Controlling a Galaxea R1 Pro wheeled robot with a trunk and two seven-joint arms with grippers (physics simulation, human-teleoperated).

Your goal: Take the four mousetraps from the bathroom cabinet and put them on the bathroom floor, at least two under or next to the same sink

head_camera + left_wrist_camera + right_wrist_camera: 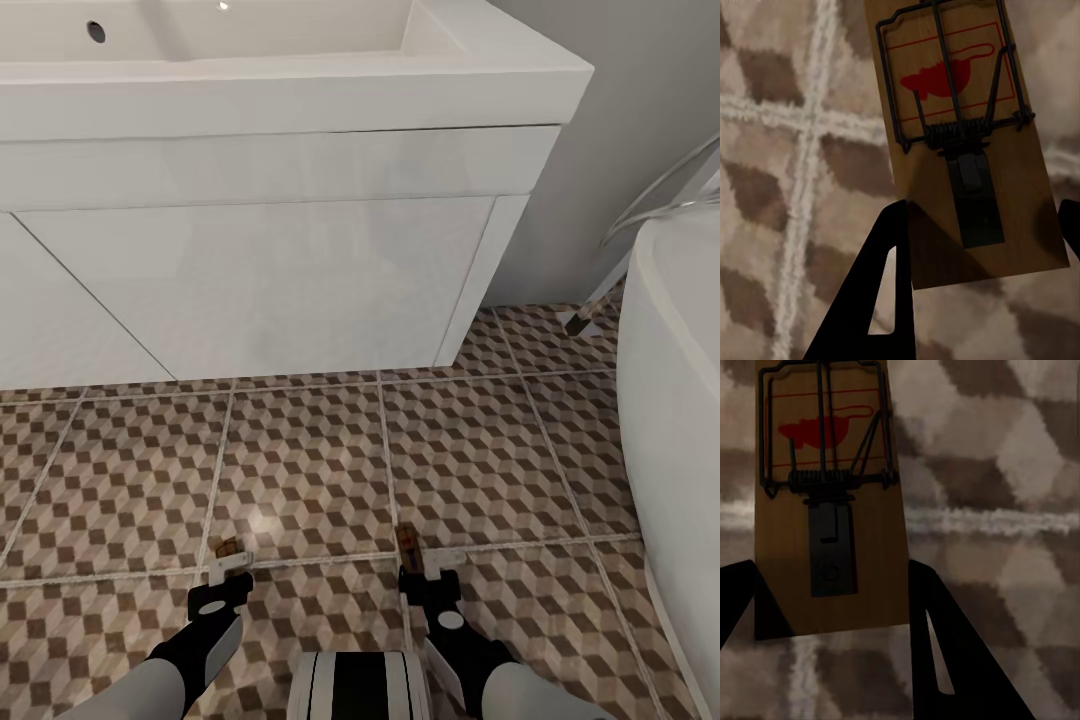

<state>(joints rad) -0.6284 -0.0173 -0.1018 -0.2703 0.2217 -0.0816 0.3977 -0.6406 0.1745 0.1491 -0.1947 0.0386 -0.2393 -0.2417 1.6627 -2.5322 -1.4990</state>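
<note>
Left mousetrap: small flat tan wooden board with dark wire spring and red mouse print (960, 142), pinched at its near end between the left gripper's (228, 562) black fingers (881, 285); held just above the cube-patterned brown, beige and white tiled floor (300, 470), over a pale grout line
Right mousetrap: matching tan wooden board (829, 502), clamped at its near end in the right gripper (412, 560), black fingers (945, 645) pressing its sides; held over the same grout line
Sink: long white rectangular basin unit with smooth front (250, 280), beyond both traps, well apart
Bathtub: white curved tub (675, 400) at the floor's right edge
</note>
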